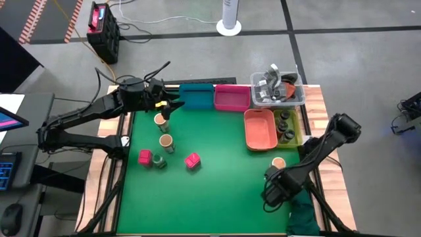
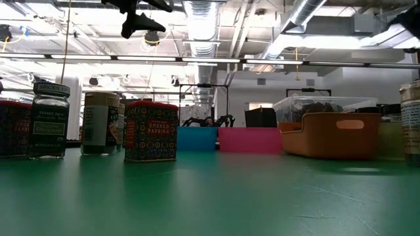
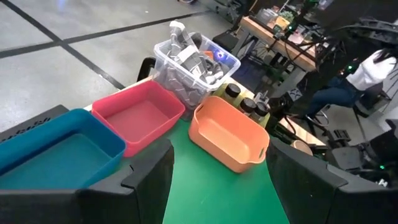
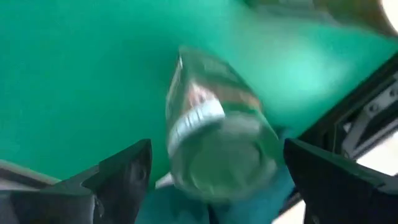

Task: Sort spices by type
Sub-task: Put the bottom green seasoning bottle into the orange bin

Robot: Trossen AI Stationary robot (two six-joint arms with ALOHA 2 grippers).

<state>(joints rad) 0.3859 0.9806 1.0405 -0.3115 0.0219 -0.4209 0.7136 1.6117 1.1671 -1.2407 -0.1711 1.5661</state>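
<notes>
- Right hand [image 4: 211, 180] spread open around clear jar [image 4: 214, 146], near-right corner of surface [image 1: 217, 191]; pickup step.
- Next probably: close, lift, carry to bins.
- Left hand [image 3: 217, 180] open, empty, near teal bin [image 3: 56, 149].

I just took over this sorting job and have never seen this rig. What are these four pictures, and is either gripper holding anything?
Two robot arms work at a green table. High view looks straight down; low view looks level across it; each wrist view looks past that arm's fingers. Tan-topped jars and pink-red tins stand on the left; bins line the far and right edges. The left gripper, open and empty, hovers near the teal bin. The right gripper is open with a clear jar between its fingers, apparently ungripped.
</notes>
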